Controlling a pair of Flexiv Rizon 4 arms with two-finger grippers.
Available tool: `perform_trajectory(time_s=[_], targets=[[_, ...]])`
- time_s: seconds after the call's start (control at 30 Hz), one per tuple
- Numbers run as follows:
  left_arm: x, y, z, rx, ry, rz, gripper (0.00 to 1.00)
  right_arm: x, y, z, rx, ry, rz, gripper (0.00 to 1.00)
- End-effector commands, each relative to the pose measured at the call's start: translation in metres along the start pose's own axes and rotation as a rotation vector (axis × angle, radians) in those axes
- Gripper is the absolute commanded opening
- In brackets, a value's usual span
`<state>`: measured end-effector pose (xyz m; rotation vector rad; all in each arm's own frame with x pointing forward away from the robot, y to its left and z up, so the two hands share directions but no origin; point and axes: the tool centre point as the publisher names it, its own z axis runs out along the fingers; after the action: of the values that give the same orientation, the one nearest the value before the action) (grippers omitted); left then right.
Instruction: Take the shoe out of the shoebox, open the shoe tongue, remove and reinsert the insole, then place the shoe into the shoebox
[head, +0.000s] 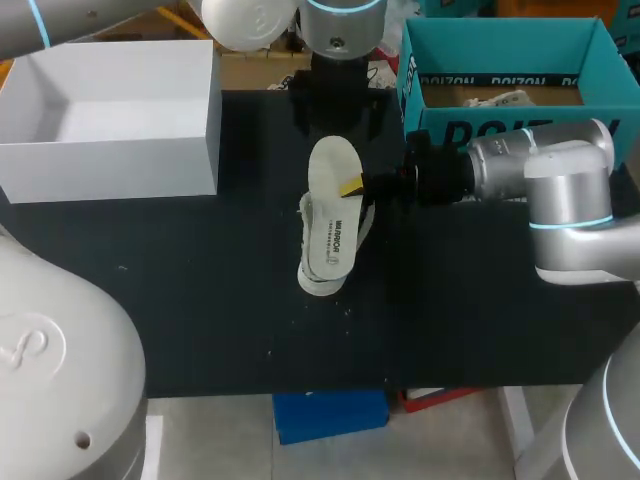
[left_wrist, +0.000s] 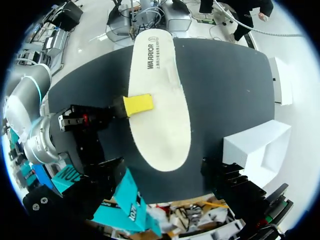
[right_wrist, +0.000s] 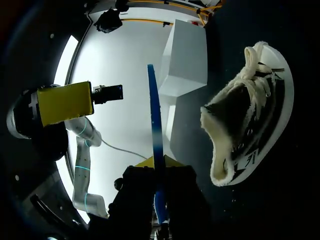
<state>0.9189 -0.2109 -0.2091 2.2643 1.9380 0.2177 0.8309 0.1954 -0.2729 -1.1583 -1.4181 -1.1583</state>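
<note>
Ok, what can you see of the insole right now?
The insole is out of the shoe: off-white on top with dark print towards one end, blue along its thin edge, seemingly soft foam. The right gripper is shut on one long edge near the middle, holding it roughly level over the shoe and apart from it. Nothing else touches it.

From high behind the arms, our head camera looks down over the whole table (head: 200, 300). Our left wrist camera hangs at the far side, facing down, close above the insole (left_wrist: 160, 100). Our right wrist camera looks leftward from the right, nearly touching the insole's edge. All three share the insole and the white box (head: 110, 120).
</note>
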Motion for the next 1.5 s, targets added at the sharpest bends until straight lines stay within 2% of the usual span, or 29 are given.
perform_trajectory(time_s=[0.03, 0.17, 0.27, 0.47, 0.73, 1.27, 1.5], targets=[[0.003, 0.017, 0.004, 0.011, 0.0, -0.012, 1.0, -0.001, 0.0, 0.001, 0.003, -0.002, 0.001, 0.0], [0.008, 0.028, 0.006, 0.015, -0.008, -0.037, 1.0, -0.001, 0.0, 0.001, 0.003, -0.002, 0.001, 0.0], [0.01, 0.029, 0.006, 0.013, -0.009, -0.053, 1.0, -0.001, 0.0, 0.001, 0.003, -0.002, 0.001, 0.0], [0.01, 0.013, 0.004, 0.022, -0.014, -0.06, 1.0, -0.001, 0.0, 0.001, 0.003, -0.002, 0.001, 0.0], [0.018, -0.031, -0.005, 0.042, -0.006, -0.124, 1.0, -0.001, 0.0, 0.001, 0.003, -0.002, 0.001, 0.0], [0.018, -0.147, -0.021, 0.069, 0.004, -0.142, 1.0, -0.001, 0.0, 0.001, 0.003, -0.002, 0.001, 0.0], [0.016, -0.179, -0.026, 0.063, 0.01, -0.137, 1.0, -0.001, 0.0, 0.001, 0.003, -0.002, 0.001, 0.0]])
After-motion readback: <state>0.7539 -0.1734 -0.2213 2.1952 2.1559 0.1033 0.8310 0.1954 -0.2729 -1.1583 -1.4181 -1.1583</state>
